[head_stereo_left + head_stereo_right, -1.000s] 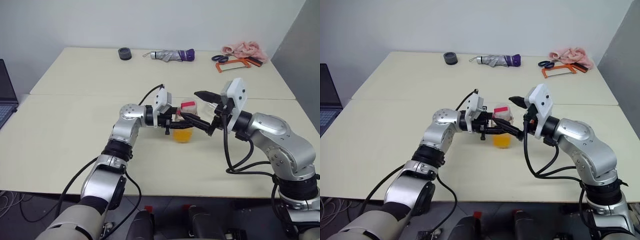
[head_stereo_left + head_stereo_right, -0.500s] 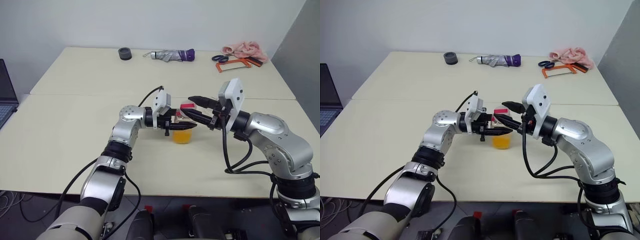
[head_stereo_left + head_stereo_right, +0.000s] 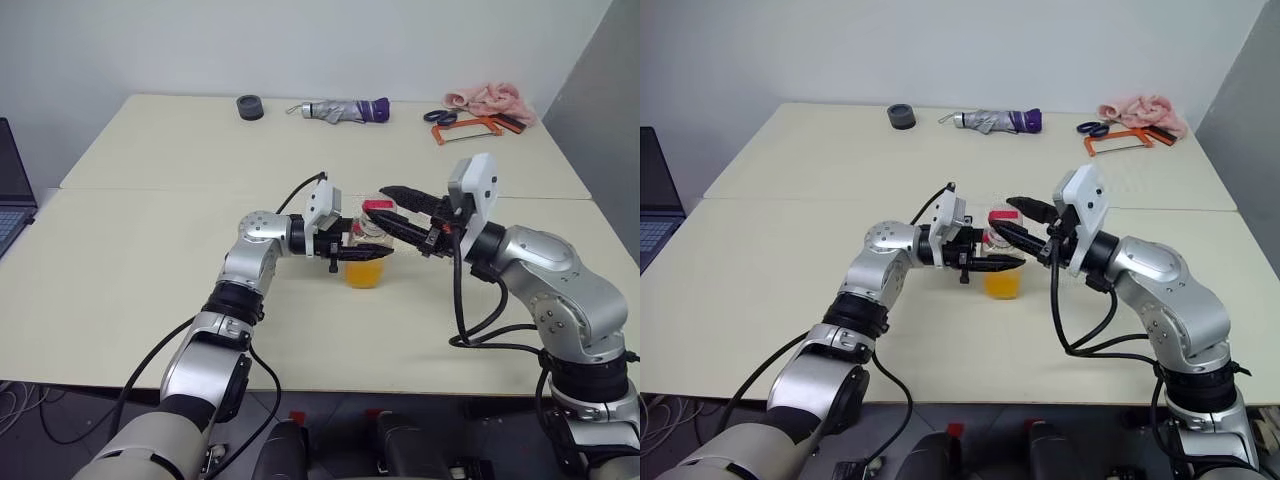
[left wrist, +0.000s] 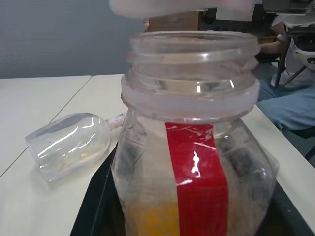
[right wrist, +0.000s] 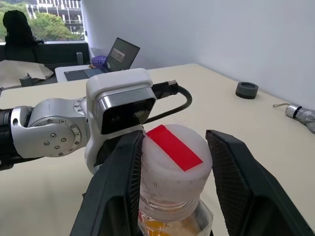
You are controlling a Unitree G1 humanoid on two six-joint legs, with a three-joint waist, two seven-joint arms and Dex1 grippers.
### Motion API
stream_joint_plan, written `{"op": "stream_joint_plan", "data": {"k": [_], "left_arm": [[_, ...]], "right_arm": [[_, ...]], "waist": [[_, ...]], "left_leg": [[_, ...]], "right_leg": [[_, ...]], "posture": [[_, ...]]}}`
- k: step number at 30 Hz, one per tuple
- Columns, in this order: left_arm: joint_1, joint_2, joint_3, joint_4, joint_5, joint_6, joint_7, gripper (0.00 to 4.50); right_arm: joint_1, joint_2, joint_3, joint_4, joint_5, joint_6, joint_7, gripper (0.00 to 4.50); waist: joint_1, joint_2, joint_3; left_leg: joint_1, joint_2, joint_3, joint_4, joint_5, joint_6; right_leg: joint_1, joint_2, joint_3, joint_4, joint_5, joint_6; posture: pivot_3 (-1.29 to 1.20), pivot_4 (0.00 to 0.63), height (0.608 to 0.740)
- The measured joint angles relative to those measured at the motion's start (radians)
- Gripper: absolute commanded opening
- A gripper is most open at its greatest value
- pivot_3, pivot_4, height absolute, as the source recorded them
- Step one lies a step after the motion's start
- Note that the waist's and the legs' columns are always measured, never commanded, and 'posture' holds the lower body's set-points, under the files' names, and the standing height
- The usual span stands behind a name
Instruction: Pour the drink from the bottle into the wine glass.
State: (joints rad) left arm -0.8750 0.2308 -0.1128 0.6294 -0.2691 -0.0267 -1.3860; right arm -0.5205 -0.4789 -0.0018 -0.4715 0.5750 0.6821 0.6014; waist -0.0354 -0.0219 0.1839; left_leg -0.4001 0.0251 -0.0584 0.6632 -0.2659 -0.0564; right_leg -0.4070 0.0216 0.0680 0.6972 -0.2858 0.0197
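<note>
- Pale cream table (image 3: 120, 290) under a blank white wall; everything in use stands mid-table.
- Nearest, the small clear squarish plastic bottle with a red stripe (image 4: 197, 167) stands upright, the left gripper (image 3: 992, 262) clamped across its body; orange-yellow drink (image 3: 364, 272) fills its lower part.
- The right gripper (image 5: 172, 189) straddles the white, red-taped cap (image 5: 173, 156); both fingers grip it.
- Judgement: carry the unscrewed cap away, keeping the bottle vertical.
- Beyond, the clear stemmed wine glass (image 4: 69, 143) lies toppled; it needs righting before pouring.
</note>
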Motion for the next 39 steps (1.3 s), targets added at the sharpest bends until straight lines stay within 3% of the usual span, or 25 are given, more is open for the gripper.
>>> {"op": "stream_joint_plan", "data": {"k": [9,14,19,27,33,39], "left_arm": [[0.000,0.000,0.000,-0.001,0.000,-0.001,0.002,1.69],[0.007,0.013,0.003,-0.001,0.000,-0.002,0.017,1.69],[0.018,0.032,0.014,-0.003,-0.002,-0.001,0.031,1.69],[0.021,0.055,0.040,-0.004,-0.005,-0.001,0.058,1.69],[0.021,0.060,0.041,-0.018,-0.005,0.003,0.067,1.69],[0.022,0.070,0.043,-0.036,-0.010,0.012,0.076,1.69]], "right_arm": [[0.034,-0.015,-0.067,-0.025,0.032,0.006,-0.043,1.72],[0.129,-0.071,-0.162,-0.065,0.040,0.022,-0.068,1.72],[0.347,-0.116,-0.255,-0.109,0.024,0.024,-0.094,1.72],[0.650,-0.086,-0.258,-0.036,-0.158,-0.114,-0.134,1.72],[0.692,-0.048,-0.254,0.102,-0.241,-0.216,-0.154,1.72],[0.694,-0.016,-0.293,0.133,-0.217,-0.245,-0.139,3.72]], "waist": [[0.001,0.000,0.000],[0.003,0.000,0.000],[0.004,0.000,0.000],[0.003,0.000,0.000],[0.001,0.000,0.000],[0.001,0.000,0.000]], "left_leg": [[0.000,0.000,0.000,0.000,0.000,0.000],[0.000,0.000,0.000,0.000,0.000,0.000],[0.000,0.000,0.000,-0.001,0.000,0.000],[0.001,0.000,0.002,0.000,0.000,0.000],[0.002,0.000,0.002,0.000,0.000,0.000],[0.002,0.000,0.002,0.000,0.000,0.000]], "right_leg": [[0.000,0.000,0.000,0.000,0.000,0.000],[0.000,0.000,0.000,0.000,0.000,0.000],[0.000,0.000,0.001,-0.001,0.000,0.000],[0.001,0.000,0.002,0.000,-0.001,0.003],[0.001,0.001,0.002,0.000,-0.001,0.002],[0.001,0.001,0.002,0.000,-0.001,0.002]], "posture": [[0.00,0.150,0.740],[0.00,0.150,0.740],[0.00,0.150,0.740],[0.00,0.150,0.740],[0.00,0.150,0.740],[0.00,0.150,0.740]]}}
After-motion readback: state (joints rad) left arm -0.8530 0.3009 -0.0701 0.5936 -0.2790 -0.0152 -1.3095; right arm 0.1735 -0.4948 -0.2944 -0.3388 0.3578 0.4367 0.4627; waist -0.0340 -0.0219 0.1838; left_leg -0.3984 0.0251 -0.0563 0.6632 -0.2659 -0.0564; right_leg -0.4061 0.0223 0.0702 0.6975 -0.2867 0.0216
